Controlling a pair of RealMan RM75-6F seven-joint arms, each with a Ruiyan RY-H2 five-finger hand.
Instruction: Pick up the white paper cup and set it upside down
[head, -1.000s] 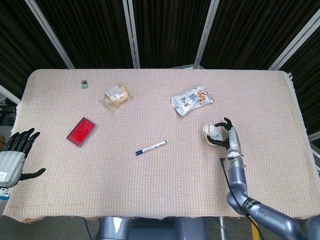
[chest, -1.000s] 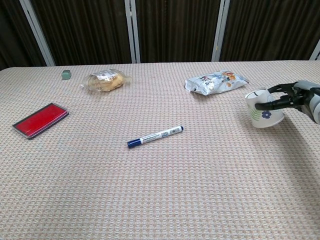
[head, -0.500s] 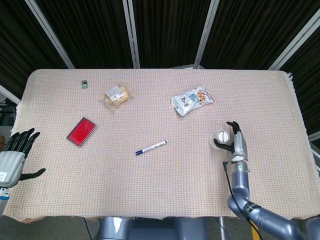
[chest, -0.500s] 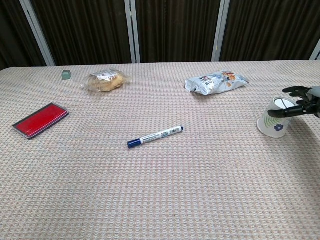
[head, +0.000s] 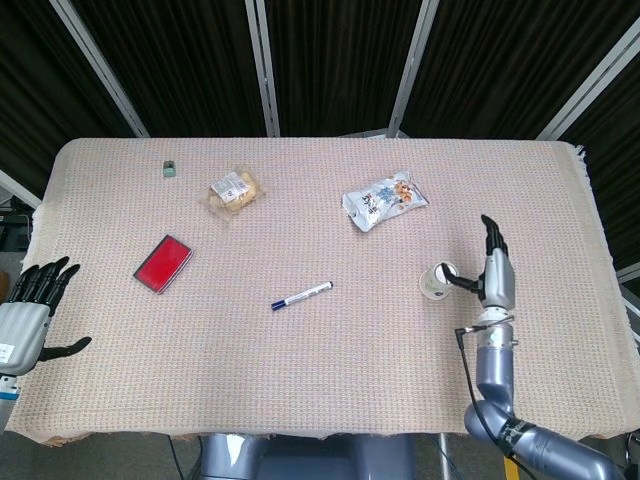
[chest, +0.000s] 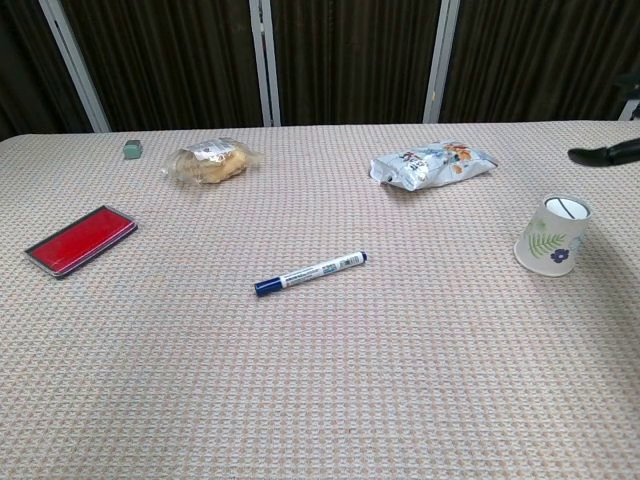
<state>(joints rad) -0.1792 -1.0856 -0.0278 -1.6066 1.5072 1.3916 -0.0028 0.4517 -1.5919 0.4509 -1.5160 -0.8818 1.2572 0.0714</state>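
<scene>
The white paper cup (head: 437, 281) (chest: 553, 236), printed with leaves and a small flower, stands upside down on the table at the right, its narrow base up. My right hand (head: 495, 270) hovers just right of the cup, fingers apart and off it; the chest view catches only a dark fingertip (chest: 603, 154) at the right edge, above the cup. My left hand (head: 30, 310) hangs open off the table's front left corner, holding nothing.
A blue-capped marker (head: 301, 295) lies mid-table. A red flat case (head: 163, 263) sits at the left, a pastry bag (head: 235, 191) and a small green block (head: 170, 169) at the back left, a snack packet (head: 384, 200) at the back centre-right.
My right hand turned the cup base-up, set it on the table, let go and drew away up and to the right. The left hand stayed still.
</scene>
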